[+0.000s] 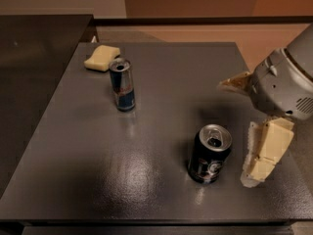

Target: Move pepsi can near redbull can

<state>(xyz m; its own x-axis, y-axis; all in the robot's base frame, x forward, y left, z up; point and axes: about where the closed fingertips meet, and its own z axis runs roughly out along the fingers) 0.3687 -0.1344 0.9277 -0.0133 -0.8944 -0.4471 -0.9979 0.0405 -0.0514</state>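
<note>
The pepsi can (pixel 210 153), short, wide and black with a silver top, stands upright on the front right part of the dark grey table (pixel 161 106). The redbull can (pixel 122 84), slim and blue-and-silver, stands upright at the back left, well apart from it. My gripper (pixel 239 131) comes in from the right edge and sits just right of the pepsi can. It is open and empty. One pale finger (pixel 266 151) hangs close beside the can without touching it; the other (pixel 234 82) points left behind it.
A pale yellow sponge (pixel 101 58) lies at the table's back left corner, just behind the redbull can. A darker counter (pixel 34 72) adjoins the table on the left. The table's front edge runs close below the pepsi can.
</note>
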